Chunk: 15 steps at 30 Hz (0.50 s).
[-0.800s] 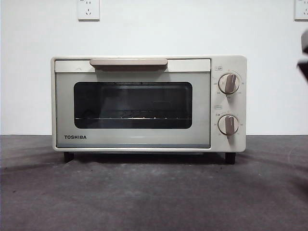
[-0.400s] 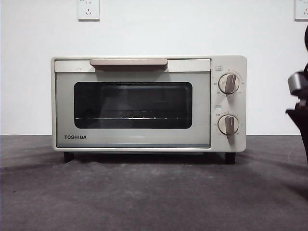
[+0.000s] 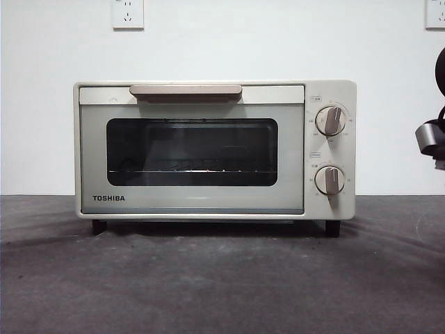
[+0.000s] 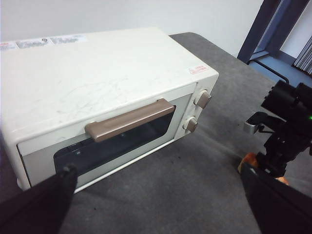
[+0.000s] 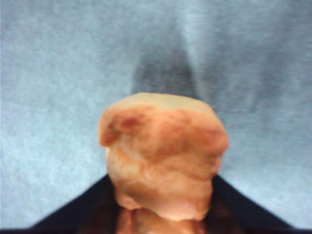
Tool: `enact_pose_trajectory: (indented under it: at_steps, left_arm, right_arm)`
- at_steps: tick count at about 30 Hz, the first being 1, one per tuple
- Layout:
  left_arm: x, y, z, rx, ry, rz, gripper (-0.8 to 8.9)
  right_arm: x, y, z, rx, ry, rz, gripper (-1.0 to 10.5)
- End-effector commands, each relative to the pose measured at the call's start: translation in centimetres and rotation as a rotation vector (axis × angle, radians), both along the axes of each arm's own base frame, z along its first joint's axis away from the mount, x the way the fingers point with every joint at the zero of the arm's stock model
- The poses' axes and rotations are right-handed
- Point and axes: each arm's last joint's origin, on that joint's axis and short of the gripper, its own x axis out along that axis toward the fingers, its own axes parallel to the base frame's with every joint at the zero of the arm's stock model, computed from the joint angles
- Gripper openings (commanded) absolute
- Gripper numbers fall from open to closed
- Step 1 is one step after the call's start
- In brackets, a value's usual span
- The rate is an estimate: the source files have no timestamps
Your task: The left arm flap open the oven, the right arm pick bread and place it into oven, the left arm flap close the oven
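Watching the right gripper lower at the frame's edge, jaws clamped on the bread, I note the oven remains shut and the left gripper spread apart.

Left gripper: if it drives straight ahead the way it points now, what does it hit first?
Probably the oven: the left gripper points at its closed door, about at the handle. Depth unclear.

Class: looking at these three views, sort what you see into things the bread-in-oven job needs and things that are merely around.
Belongs to the job: oven, door shut; bread in the right hand; left hand, open, facing the oven.

Just around: wall sockets; grey table.
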Motion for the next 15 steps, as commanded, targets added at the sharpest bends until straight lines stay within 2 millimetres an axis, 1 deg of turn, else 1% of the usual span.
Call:
enact_pose_trajectory:
  at_steps: [1, 6, 9, 15]
  left_arm:
    - [0.6, -0.3, 0.2, 0.009, 0.015, -0.009, 4.33]
    - [2.4, -1.2, -0.3, 0.039, 0.094, -0.021, 2.97]
    - [4.0, -2.0, -0.3, 0.068, 0.154, -0.033, 2.06]
    - [7.8, -4.2, -0.3, 0.119, 0.255, -0.065, 0.43]
  right_arm:
    - [0.3, 0.2, 1.5, 0.017, -0.027, -0.004, 1.6]
    - [-0.7, 0.0, 4.5, 0.031, -0.093, -0.004, 1.6]
    - [-2.1, -0.3, 6.4, 0.049, -0.165, -0.007, 1.6]
    - [-5.5, -0.9, 9.4, 0.132, -0.322, 0.003, 1.6]
